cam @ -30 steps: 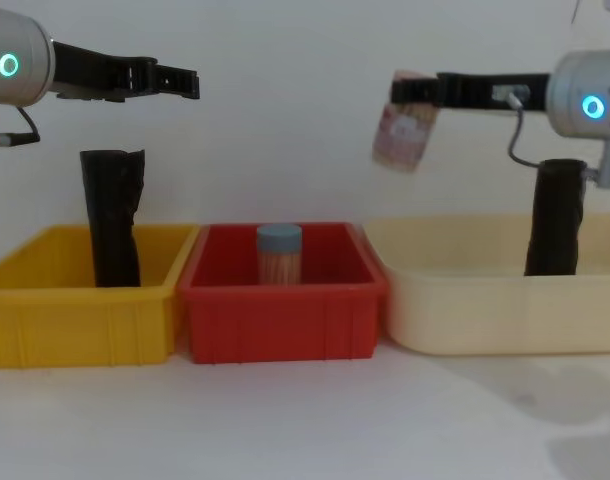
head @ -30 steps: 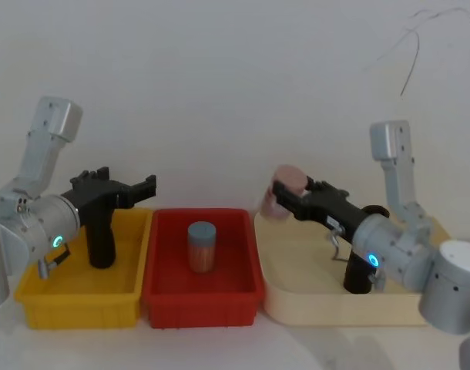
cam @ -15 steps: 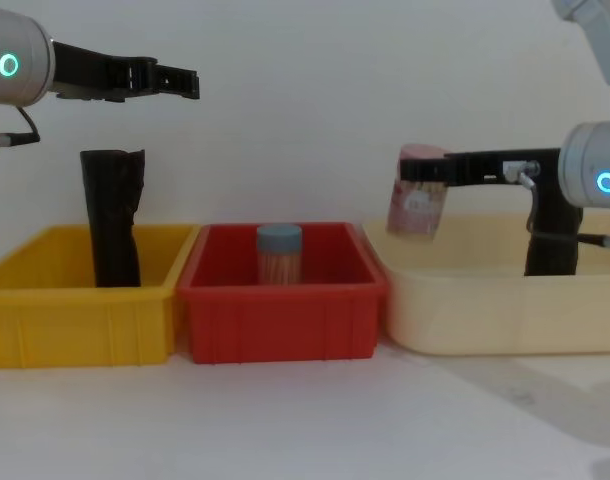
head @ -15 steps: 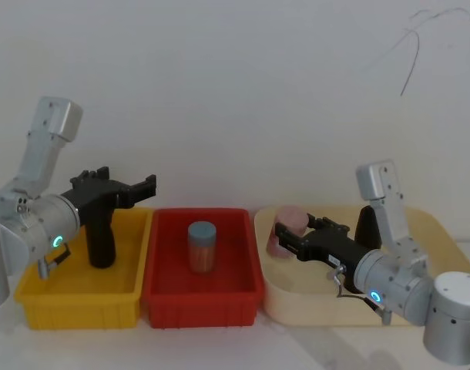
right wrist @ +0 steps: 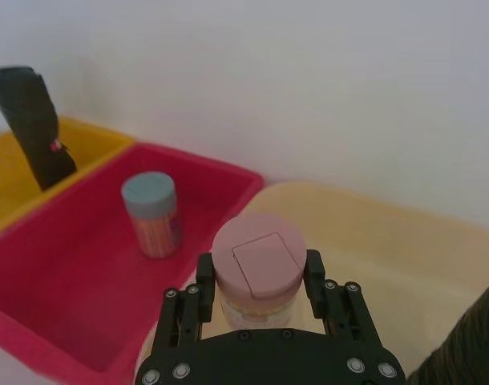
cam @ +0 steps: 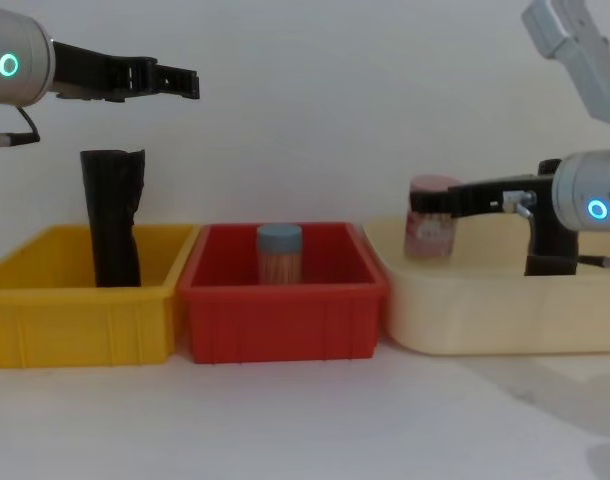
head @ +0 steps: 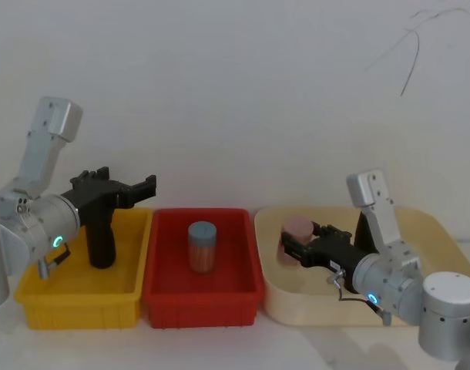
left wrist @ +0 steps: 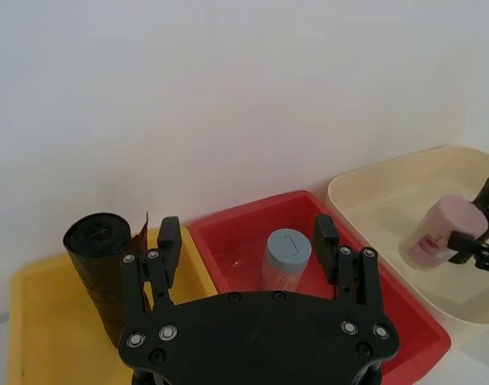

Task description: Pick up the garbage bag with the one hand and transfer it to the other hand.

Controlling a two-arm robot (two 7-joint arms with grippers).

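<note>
At the left of the head view, the left arm's long black two-finger gripper [head: 135,190], on the silver-grey arm with the green-teal ring light, hangs with its fingers spread and nothing between them, above the yellow plastic bin [head: 42,302]. The tall black roll of garbage bags [head: 101,237] stands upright inside that bin, below the gripper; in the chest view the roll [cam: 112,216] rises well over the bin's rim with clear air between its top and the fingers. By my reading the pick-up has not begun: the next move calls for the open gripper to drop and close around the roll's upper part, above the bin wall.

In the middle, a red plastic bin [head: 245,297] holds a small blue-capped jar [head: 202,246], touching the yellow bin's side, so a sideways carry must clear both rims and the jar.

At the lower right, the right arm's long black two-finger gripper [head: 287,248], on the arm with the blue ring light, is clamped on a pink-lidded jar [head: 298,230] low over the cream oval tray [head: 312,312]. It looks unable to receive the roll until that jar is set down. A second dark roll [cam: 551,235] stands behind it. Open room lies above all three containers.
</note>
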